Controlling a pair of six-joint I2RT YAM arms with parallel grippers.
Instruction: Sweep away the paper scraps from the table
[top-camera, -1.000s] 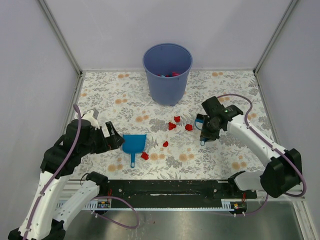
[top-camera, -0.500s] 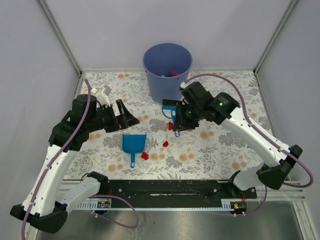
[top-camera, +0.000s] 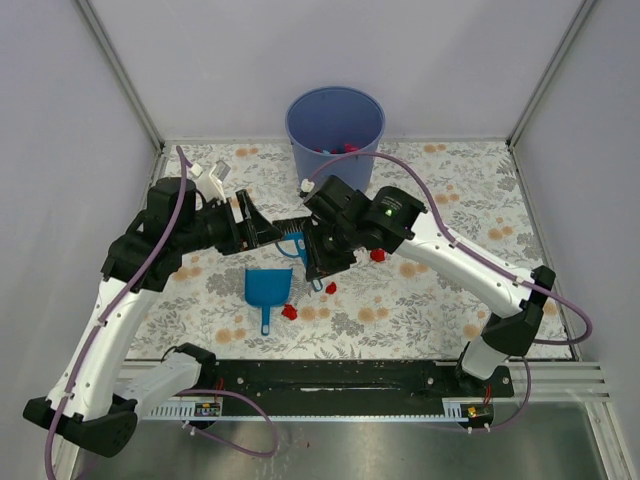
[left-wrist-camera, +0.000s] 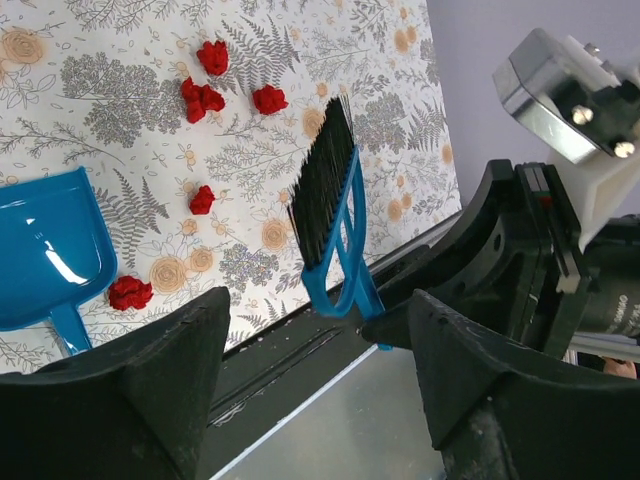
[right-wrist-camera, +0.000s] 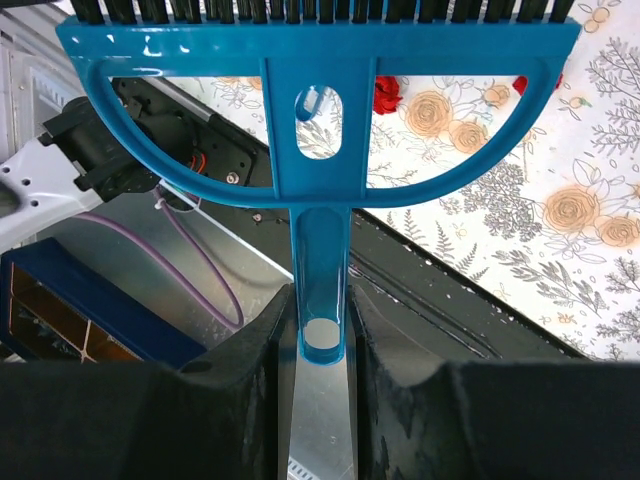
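Several red paper scraps lie on the table (top-camera: 450, 290): one by the dustpan handle (top-camera: 290, 312), one mid-table (top-camera: 331, 288), one by my right arm (top-camera: 378, 255). The left wrist view shows them too (left-wrist-camera: 200, 98). The blue dustpan (top-camera: 267, 288) lies flat on the table, held by nothing. My right gripper (top-camera: 320, 262) is shut on the handle of a blue brush (right-wrist-camera: 318, 110) with black bristles, held above the table just right of the dustpan. My left gripper (top-camera: 258, 230) is open and empty, raised above the dustpan, its tips close to the brush head (left-wrist-camera: 325, 200).
A tall blue bin (top-camera: 335, 145) stands at the back middle with red bits inside. The black slotted rail (top-camera: 330, 378) runs along the near edge. Grey walls and metal posts enclose the table on three sides.
My right arm swung left across the table with the brush, from the right side to just beside the dustpan. My left arm rose from the dustpan and moved back and right.
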